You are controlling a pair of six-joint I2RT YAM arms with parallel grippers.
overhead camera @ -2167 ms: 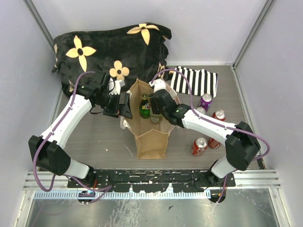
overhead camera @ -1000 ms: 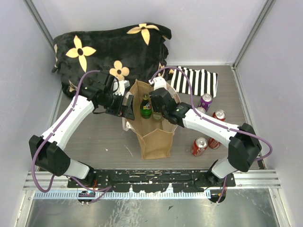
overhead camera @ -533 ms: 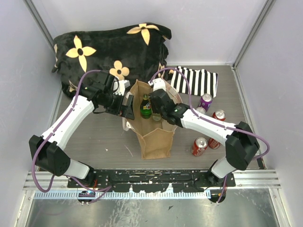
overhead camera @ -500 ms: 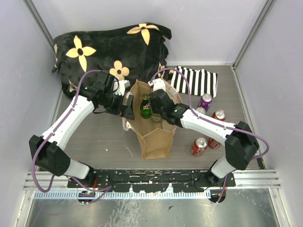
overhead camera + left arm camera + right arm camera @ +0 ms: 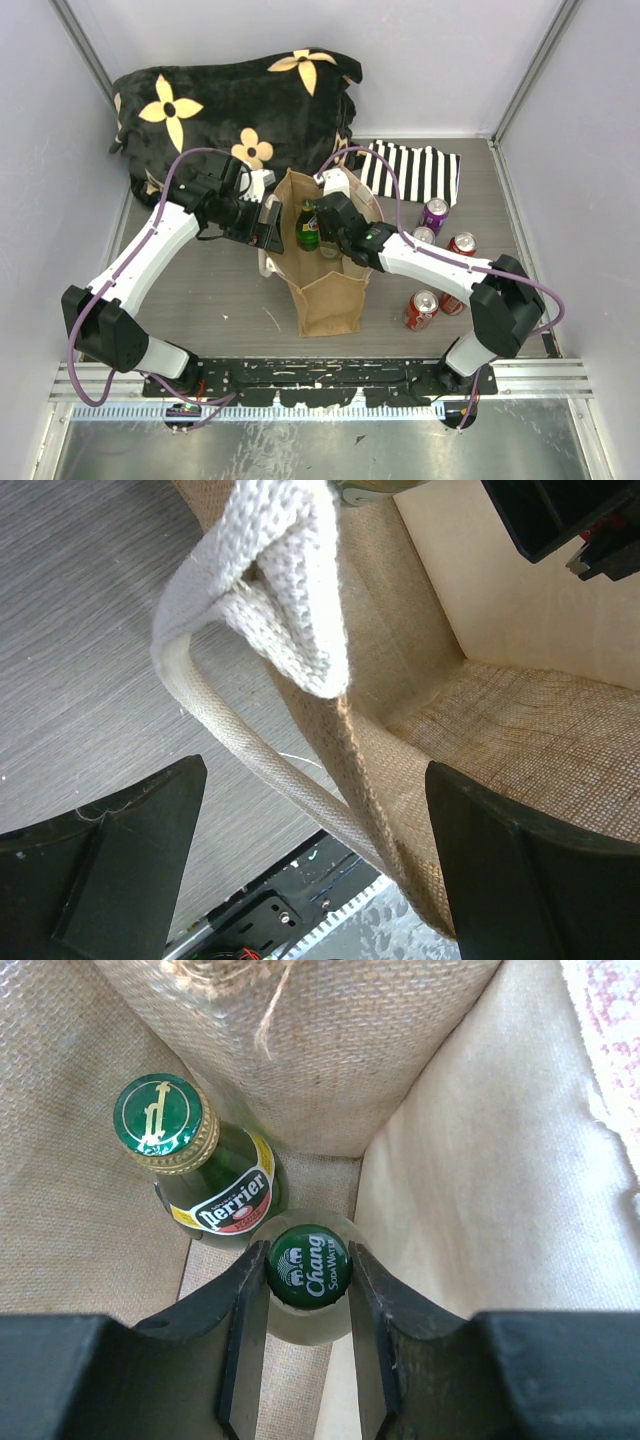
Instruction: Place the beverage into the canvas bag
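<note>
The tan canvas bag (image 5: 325,295) stands upright mid-table with its mouth open. My right gripper (image 5: 328,240) reaches down into it and is shut on the green cap of a Chang soda water bottle (image 5: 308,1272), one finger on each side. The bottle stands inside the bag (image 5: 440,1160) next to a green Perrier bottle (image 5: 165,1120), which also shows from above (image 5: 307,228). My left gripper (image 5: 270,225) is at the bag's left rim. Its jaws stand wide apart (image 5: 315,780) with the white strap (image 5: 270,590) and the rim between them, unclamped.
A black blanket with yellow flowers (image 5: 230,100) lies at the back left. A black-and-white striped cloth (image 5: 410,170) lies at the back right. A purple can (image 5: 435,213) and red cans (image 5: 462,243) (image 5: 421,307) stand right of the bag.
My right gripper has stayed almost still in the bag with the bottle. My left gripper moved a little toward the rim early on, then stayed put.
</note>
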